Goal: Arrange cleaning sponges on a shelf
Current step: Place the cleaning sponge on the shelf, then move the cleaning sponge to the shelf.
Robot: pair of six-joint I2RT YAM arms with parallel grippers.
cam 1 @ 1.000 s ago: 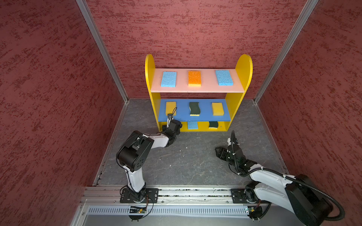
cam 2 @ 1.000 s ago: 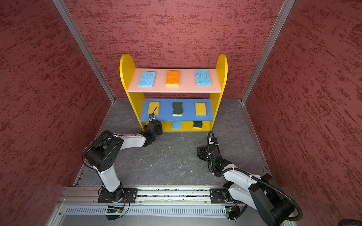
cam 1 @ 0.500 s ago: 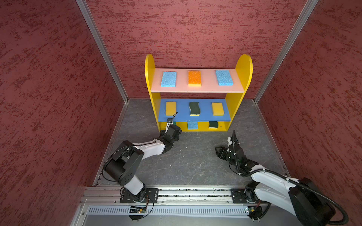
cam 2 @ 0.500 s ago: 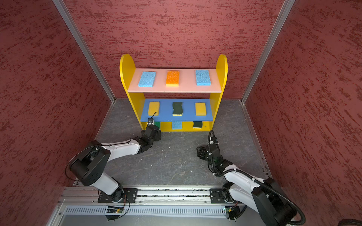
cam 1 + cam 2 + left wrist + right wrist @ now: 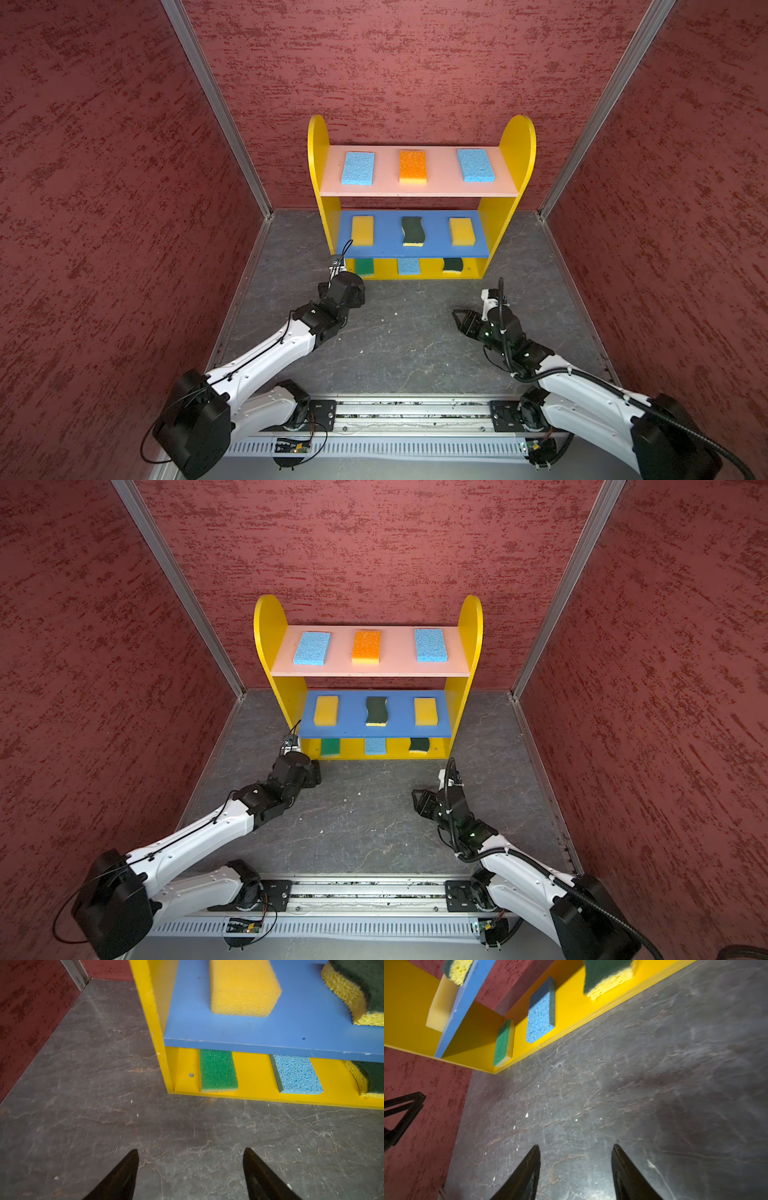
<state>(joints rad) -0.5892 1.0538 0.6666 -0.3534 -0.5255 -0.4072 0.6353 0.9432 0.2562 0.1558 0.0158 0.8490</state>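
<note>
The shelf (image 5: pixel 517 141) stands against the back wall with three cleaning sponges on each board. On the pink top board lie a light blue sponge (image 5: pixel 358 168), an orange one (image 5: pixel 412 166) and another light blue one (image 5: pixel 475 165). The blue middle board carries a yellow (image 5: pixel 362 230), a dark green wavy (image 5: pixel 412 230) and a yellow sponge (image 5: pixel 462 231). Green (image 5: pixel 218 1071), light blue (image 5: pixel 297 1074) and dark green (image 5: pixel 453 265) sponges sit on the bottom board. My left gripper (image 5: pixel 190 1150) is open and empty over the floor before the shelf's left corner. My right gripper (image 5: pixel 575 1146) is open and empty, farther from the shelf on the right.
Red textured walls close in on three sides, with metal corner posts (image 5: pixel 216 108). The grey stone-look floor (image 5: pixel 407 340) lies between the arms and the shelf. A metal rail (image 5: pixel 407 415) carrying both arm bases runs along the front edge.
My left arm has drawn back from the shelf's lower left corner and its elbow has swung out to the front left. The right arm has hardly moved.
</note>
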